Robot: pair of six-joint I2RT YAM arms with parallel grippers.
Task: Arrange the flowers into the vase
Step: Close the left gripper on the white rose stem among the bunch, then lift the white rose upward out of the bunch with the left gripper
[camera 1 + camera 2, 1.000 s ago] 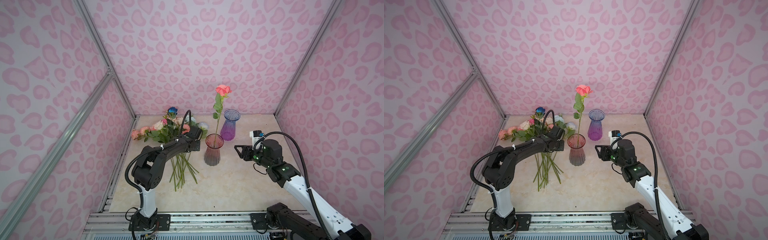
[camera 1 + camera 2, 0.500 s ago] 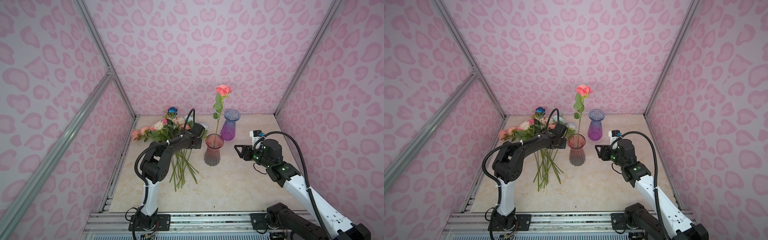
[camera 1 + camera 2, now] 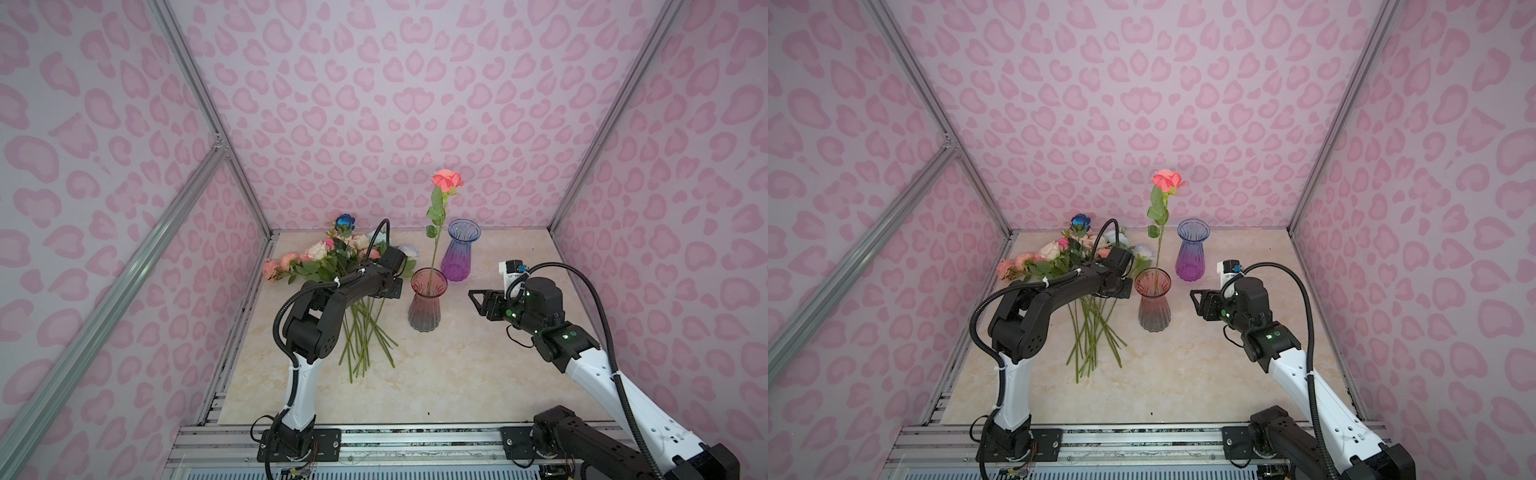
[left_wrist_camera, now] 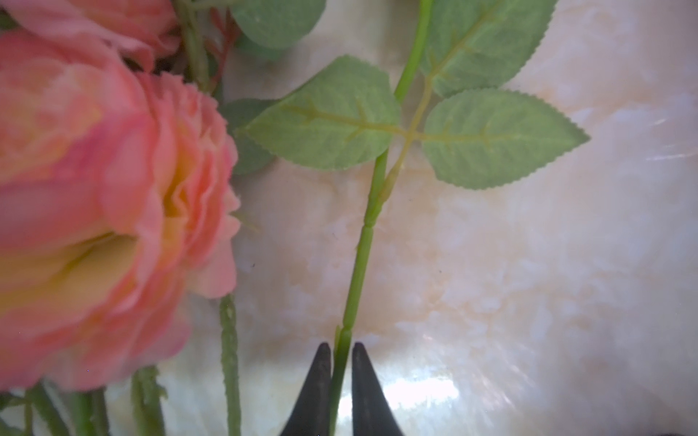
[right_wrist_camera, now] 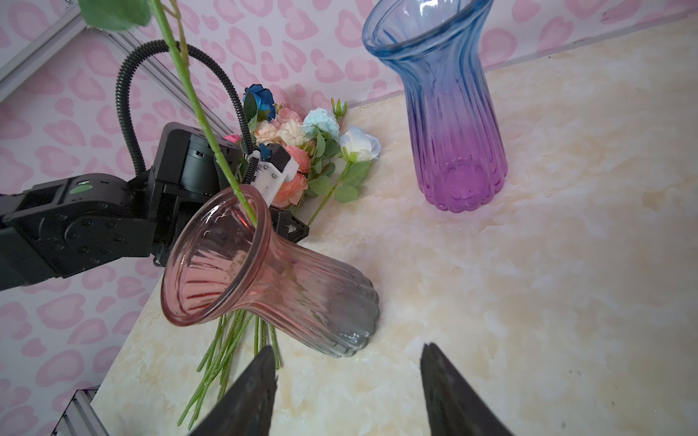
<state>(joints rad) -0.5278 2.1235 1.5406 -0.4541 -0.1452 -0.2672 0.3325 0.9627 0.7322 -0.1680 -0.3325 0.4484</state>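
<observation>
Your cream marble tabletop (image 3: 457, 374), boxed by pink heart walls (image 3: 374, 104), has flowers (image 3: 328, 259) piled at ten o'clock. Your left gripper (image 4: 342, 362) straddles one stem (image 4: 360, 264); your right gripper (image 5: 347, 346) gapes wide, empty.

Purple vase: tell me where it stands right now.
In a top view the purple vase stands upright a little right of centre, near the back wall. It is just behind and to the right of the pink vase, which holds one rose.
</observation>
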